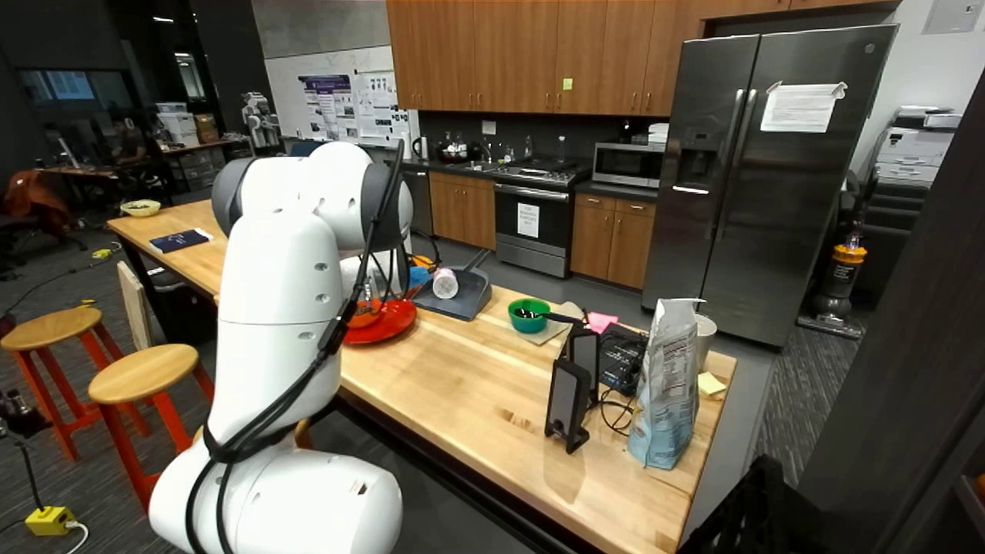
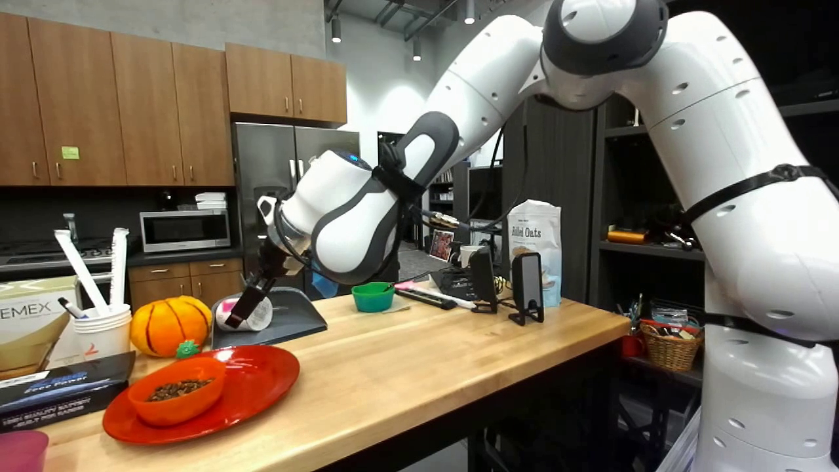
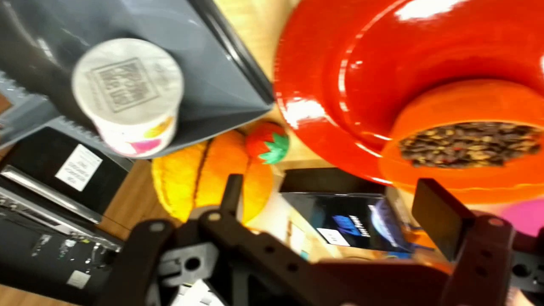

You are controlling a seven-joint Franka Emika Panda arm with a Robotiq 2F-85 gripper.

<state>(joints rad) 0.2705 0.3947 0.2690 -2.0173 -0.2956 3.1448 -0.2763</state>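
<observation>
My gripper point(image 3: 333, 191) is open and empty, its fingers wide apart in the wrist view. In an exterior view the gripper point(image 2: 246, 307) hangs tilted above the table, in front of a white tub point(image 2: 261, 316). The tub point(image 3: 127, 83) lies in a grey dustpan point(image 3: 216, 80). A red plate point(image 3: 323, 55) holds an orange bowl point(image 3: 459, 102) with brown bits in it. An orange plush pumpkin point(image 3: 221, 170) and a small red strawberry-like thing point(image 3: 261, 138) are beside the dustpan. A black box point(image 3: 340, 216) shows between the fingers, below them and apart.
A green bowl point(image 2: 373, 298), two black speakers point(image 2: 527, 282) and an oats bag point(image 2: 541, 242) stand along the wooden table point(image 2: 406, 354). A stack of white cups point(image 2: 105, 331), a coffee-maker box point(image 2: 36, 295) and a pink cup point(image 2: 23, 452) are near the plate. Stools point(image 1: 142, 373) stand alongside.
</observation>
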